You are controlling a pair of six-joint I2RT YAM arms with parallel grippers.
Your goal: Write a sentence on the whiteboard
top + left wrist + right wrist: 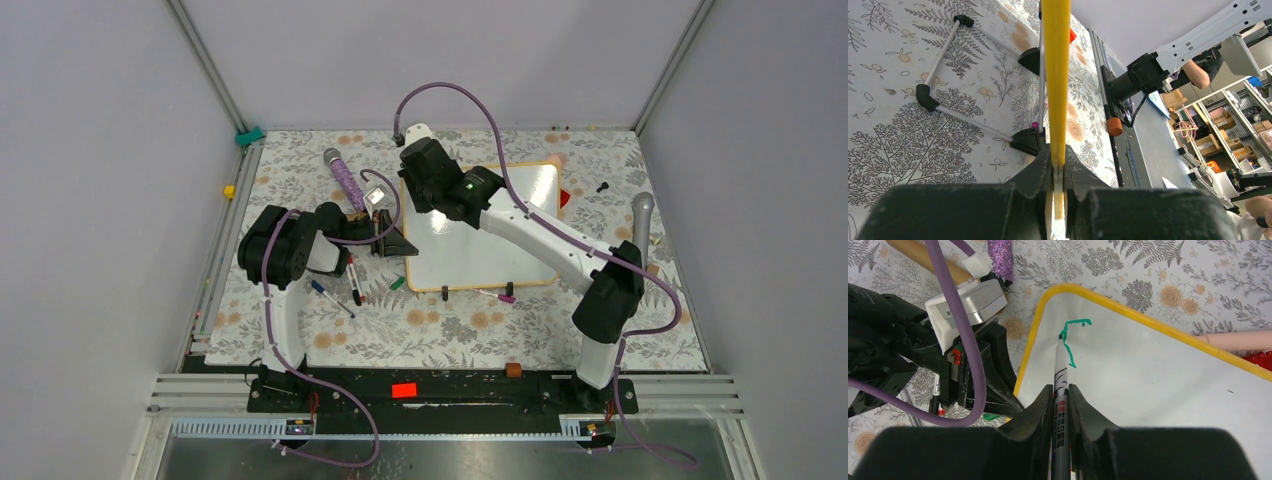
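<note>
Large glossy white board with thin yellow-orange frame [500, 250] on floral-print desk [450, 325], toward 1 o'clock of centre. Left tool [1058, 165] pinching frame at board's 9 o'clock edge, probably for steadying. Right tool [1062, 395] clamped on slim black-and-white marker pen [1060, 370], tip near 11 o'clock corner, touching first green stroke [1070, 340]; writing barely begun.

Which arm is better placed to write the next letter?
Right: the right gripper is shut on a marker whose tip sits at a green stroke on the whiteboard. The left gripper clamps the yellow frame.
</note>
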